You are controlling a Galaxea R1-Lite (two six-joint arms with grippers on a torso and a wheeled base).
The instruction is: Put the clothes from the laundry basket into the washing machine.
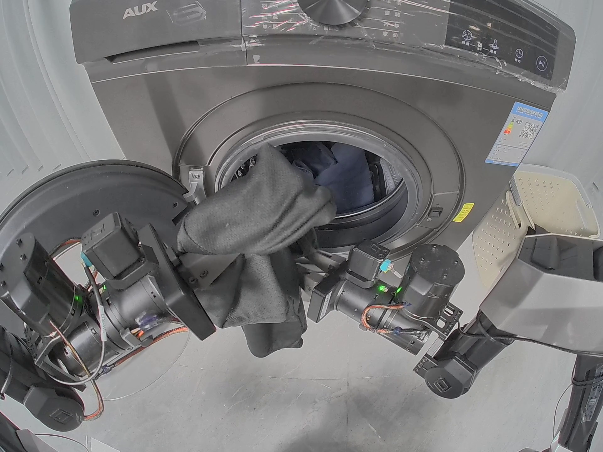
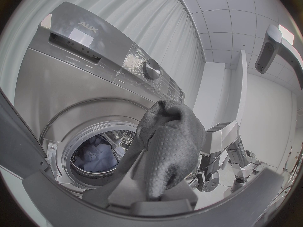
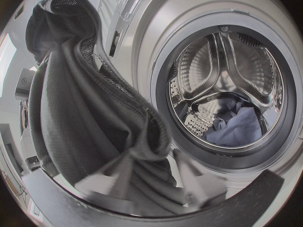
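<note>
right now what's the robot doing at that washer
The robot is unloading laundry. A dark grey garment is draped across its left pincer and right pincer, its top end at the open mouth of the washing machine. Blue clothes still lie inside. The laundry basket stands at the robot's right.

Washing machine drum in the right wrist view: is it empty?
No, a blue garment lies at the bottom of the drum, while the dark garment hangs outside the door opening.
</note>
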